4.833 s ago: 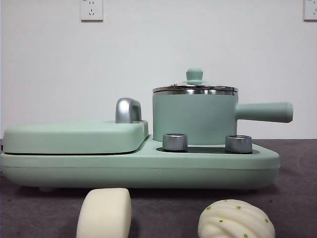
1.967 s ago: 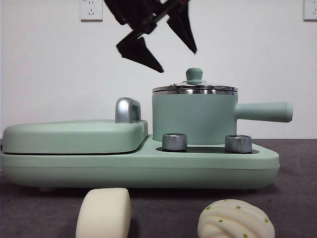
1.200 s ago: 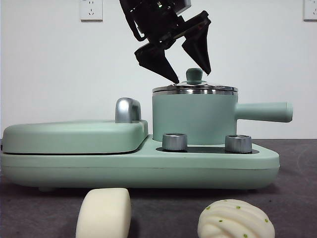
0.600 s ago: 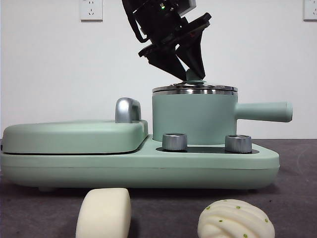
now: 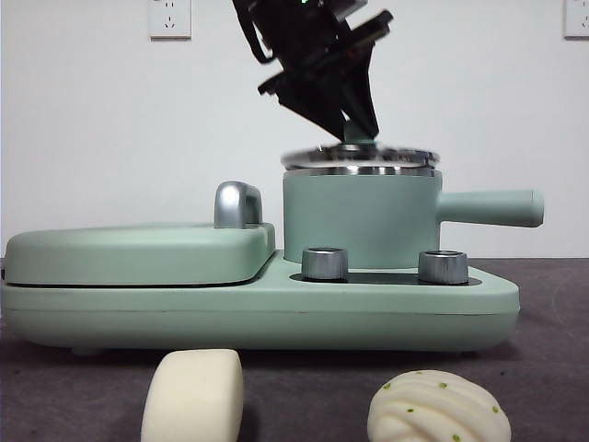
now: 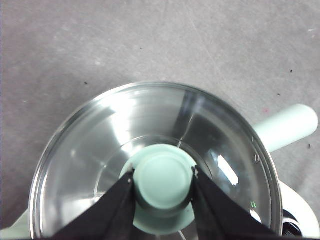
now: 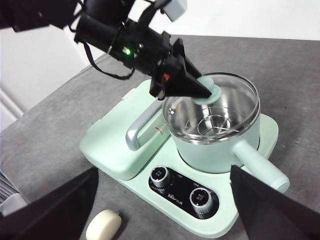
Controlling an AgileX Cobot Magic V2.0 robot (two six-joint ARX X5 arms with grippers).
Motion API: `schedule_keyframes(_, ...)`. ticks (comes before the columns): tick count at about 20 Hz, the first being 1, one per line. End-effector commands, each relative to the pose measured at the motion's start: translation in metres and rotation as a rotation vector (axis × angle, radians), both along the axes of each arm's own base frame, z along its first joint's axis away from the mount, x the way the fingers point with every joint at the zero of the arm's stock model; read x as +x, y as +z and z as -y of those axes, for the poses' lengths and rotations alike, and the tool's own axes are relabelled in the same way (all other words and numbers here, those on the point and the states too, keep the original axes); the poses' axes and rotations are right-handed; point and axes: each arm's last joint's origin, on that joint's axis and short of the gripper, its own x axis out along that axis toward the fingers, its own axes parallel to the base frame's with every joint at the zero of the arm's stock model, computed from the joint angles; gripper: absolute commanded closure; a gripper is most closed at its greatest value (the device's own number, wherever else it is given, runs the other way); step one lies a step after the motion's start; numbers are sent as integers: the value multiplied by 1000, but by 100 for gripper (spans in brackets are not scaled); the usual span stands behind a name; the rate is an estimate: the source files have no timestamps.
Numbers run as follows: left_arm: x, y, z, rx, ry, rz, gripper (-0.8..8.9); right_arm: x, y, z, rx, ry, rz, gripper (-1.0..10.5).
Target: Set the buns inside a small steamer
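Observation:
The small steamer [image 5: 359, 216] stands on the right half of a mint-green cooker base [image 5: 258, 313], its straight handle [image 5: 488, 207] pointing right. My left gripper [image 5: 354, 124] is shut on the green knob [image 6: 162, 180] of the steamer's lid [image 5: 359, 157], which hangs just above the steel rim. In the right wrist view the lid's knob [image 7: 209, 92] sits over the open pot [image 7: 220, 145], with a steel rack inside. The smooth oblong bun [image 5: 193, 396] and the pleated bun [image 5: 438, 408] lie on the table in front. My right gripper [image 7: 164, 172] hovers high above, open.
A flat grill plate cover [image 5: 138, 253] with a chrome handle [image 5: 237, 204] fills the base's left half. Two steel dials [image 5: 325, 263] [image 5: 443, 267] sit on the front of the base below the pot. A white wall stands behind.
The left gripper came down from above, shut on the lid's knob, and has now raised the lid slightly off the steamer's rim. The buns have not moved.

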Motion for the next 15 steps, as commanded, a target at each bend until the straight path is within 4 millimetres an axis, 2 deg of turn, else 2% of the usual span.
schedule_keyframes(1,1,25,3,-39,-10,58,762,-1,5,0,2,0,21,527)
schedule_keyframes(5,4,54,-10,-62,15,93,762,9,2,-3,53,21,-78,529)
schedule_keyframes(7,8,68,-21,-75,41,112,762,18,-1,-9,80,73,-155,586)
schedule_keyframes(9,14,78,-35,-83,75,127,762,26,-5,-20,77,128,-222,590)
schedule_keyframes(12,27,86,-60,-84,142,135,762,39,-14,-46,20,177,-335,590)
schedule_keyframes(15,41,87,-88,-77,218,137,762,47,-25,-84,-95,202,-410,590)
